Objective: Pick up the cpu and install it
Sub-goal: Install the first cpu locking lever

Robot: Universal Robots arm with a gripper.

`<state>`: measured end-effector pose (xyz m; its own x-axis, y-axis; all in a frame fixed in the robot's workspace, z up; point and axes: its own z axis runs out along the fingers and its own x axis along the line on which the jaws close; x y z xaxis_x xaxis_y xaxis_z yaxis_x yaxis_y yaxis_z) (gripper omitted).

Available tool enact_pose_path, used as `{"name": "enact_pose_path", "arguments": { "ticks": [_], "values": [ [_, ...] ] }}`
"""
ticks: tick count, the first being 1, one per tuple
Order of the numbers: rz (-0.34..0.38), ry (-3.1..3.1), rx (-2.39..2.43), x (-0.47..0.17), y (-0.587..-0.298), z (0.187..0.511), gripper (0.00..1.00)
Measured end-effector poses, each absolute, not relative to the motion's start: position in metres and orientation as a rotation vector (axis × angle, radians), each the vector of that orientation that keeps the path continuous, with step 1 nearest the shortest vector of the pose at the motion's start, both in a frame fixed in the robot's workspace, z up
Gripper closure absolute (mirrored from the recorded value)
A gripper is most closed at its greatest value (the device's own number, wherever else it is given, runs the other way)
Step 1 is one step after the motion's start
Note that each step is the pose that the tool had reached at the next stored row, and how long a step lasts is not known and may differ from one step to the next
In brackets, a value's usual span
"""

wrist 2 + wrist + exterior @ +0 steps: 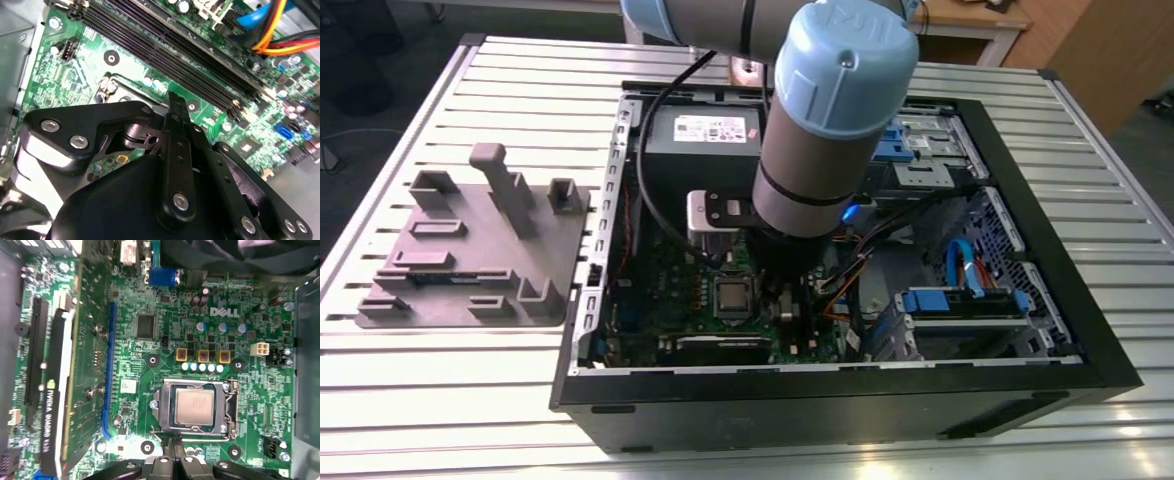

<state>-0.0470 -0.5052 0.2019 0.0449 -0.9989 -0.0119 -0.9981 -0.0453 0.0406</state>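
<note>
- The slatted metal table carries everything; its near corners are cut off at the frame edges in the exterior view.
- The open computer case lies on its side on the table, and the arm reaching down into it hides much of the interior's middle.
- A grey fixture tray with upright posts sits on the table at the exterior view's left of the case, just beside it.
- The green motherboard lines the case floor; in the second wrist view the gripper's black body covers most of its near part.
- The gripper hangs just above the board, close beside the socket; its thin fingertips are pressed together with nothing between them.
- The socket frame surrounds the chip, metal bracket closed over its edges.
- The cpu sits flat inside the socket: a small square with a dull silver top, faint print too small to make out, its rim partly hidden under the bracket.
</note>
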Motion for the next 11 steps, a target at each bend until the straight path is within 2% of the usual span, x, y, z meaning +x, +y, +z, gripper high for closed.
{"name": "enact_pose_path", "arguments": {
  "ticks": [11],
  "values": [
    [-0.057,-2.156,2.255,-0.0470,-0.5053,0.2089,0.90]
  ]
}}
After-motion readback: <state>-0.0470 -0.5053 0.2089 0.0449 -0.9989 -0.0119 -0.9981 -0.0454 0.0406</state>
